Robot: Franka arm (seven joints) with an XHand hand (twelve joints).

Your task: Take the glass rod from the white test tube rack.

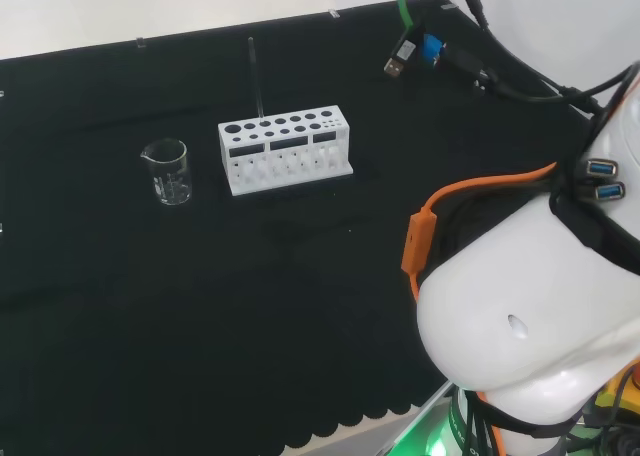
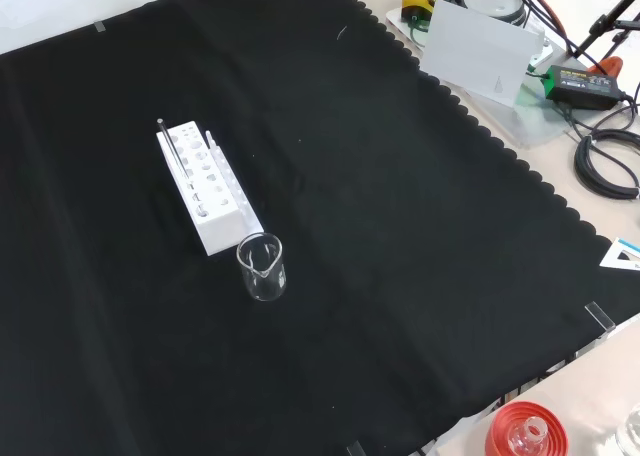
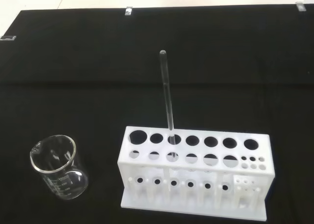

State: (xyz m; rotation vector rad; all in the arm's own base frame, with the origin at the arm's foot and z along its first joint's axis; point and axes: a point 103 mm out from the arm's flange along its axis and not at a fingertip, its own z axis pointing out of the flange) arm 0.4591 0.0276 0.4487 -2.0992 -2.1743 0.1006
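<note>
Glass rod (image 3: 168,98) stands upright in white test tube rack (image 3: 196,172), in a hole of the back row, w/ most of its length sticking up above the top plate. Rack sits on black cloth (image 1: 200,306) over the counter. Clear beaker (image 1: 168,171) stands near rack's end, left of it in head view, apart from it, upright. Hand: can't tell if fingers are apart or together.
</note>
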